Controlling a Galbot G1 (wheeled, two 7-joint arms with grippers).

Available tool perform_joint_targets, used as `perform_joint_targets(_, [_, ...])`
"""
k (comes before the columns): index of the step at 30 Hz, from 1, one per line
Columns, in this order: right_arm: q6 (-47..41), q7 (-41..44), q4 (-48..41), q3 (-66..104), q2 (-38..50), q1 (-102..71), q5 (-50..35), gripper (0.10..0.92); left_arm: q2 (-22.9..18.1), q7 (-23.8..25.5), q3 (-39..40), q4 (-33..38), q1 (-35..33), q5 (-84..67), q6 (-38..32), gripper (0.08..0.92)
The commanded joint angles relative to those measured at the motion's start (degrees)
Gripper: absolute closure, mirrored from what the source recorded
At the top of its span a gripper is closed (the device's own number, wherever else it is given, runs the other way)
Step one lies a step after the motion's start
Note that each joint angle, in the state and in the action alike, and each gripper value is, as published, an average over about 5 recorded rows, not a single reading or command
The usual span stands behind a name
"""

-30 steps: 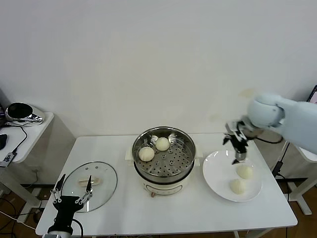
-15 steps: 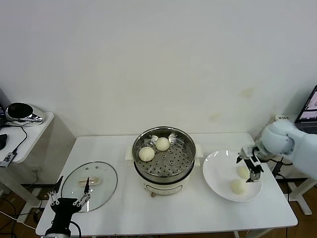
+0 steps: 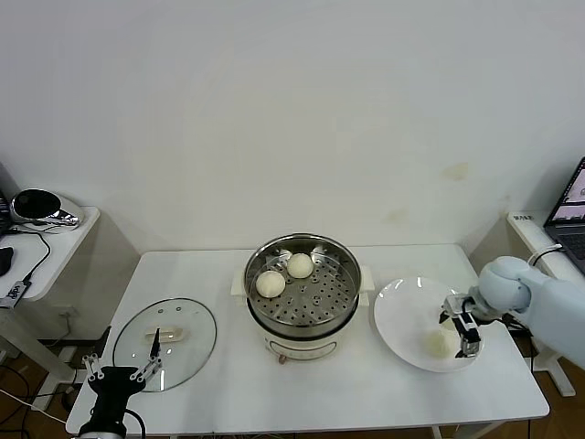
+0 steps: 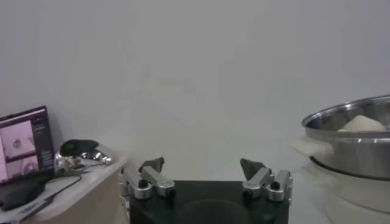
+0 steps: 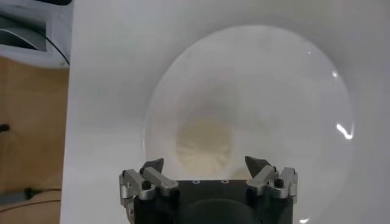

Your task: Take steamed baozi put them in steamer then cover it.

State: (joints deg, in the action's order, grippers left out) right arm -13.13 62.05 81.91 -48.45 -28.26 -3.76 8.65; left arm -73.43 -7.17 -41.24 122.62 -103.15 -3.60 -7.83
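The steamer stands mid-table with two steamed baozi on its perforated tray. On the white plate to its right I see two more baozi. My right gripper hangs open low over the plate, close beside those buns. In the right wrist view a baozi lies just ahead of the open right gripper, apart from its fingers. The glass cover lies flat at the table's left. My left gripper waits open at the near left corner, holding nothing.
A side table with a shiny dark appliance stands left of the work table. The left wrist view shows the open left gripper, the steamer's rim farther off and a laptop screen. A wall rises behind.
My right gripper has come down from above the plate's far edge to just over the buns, moving toward the near side. The left gripper has shifted a little.
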Motion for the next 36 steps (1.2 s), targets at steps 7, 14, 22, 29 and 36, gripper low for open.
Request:
perform_joint_targets(7, [-0.4, -1.1, -4.8, 4.1, -3.9, -5.5, 1.4, 0.216, -0.3, 0.0, -0.1, -0.2, 0.0, 0.0, 0.0, 0.177])
perform_joint_targets(14, [-0.7, -1.3, -5.6, 4.4, -4.6, -5.3, 1.8, 0.313, -0.4, 0.0, 0.0, -0.3, 0.1, 0.0, -0.1, 0.177])
perform_joint_targets(22, [-0.7, -0.9, -4.5, 4.3, -4.1, -4.0, 1.5, 0.421, -0.5, -0.1, 0.0, -0.2, 0.2, -0.1, -0.1, 0.177])
perform_joint_targets(29, [-1.1, 1.7, -0.8, -1.3, -1.4, 10.1, -3.9, 0.447, -0.2, 0.0, 0.0, 0.0, 0.3, -0.1, -0.1, 0.177])
perform_joint_targets(36, [-0.8, 3.6, -1.0, -9.0, -4.5, 29.7, -12.3, 0.448, 0.2, -0.1, 0.1, 0.0, 0.6, -0.3, -0.1, 0.177])
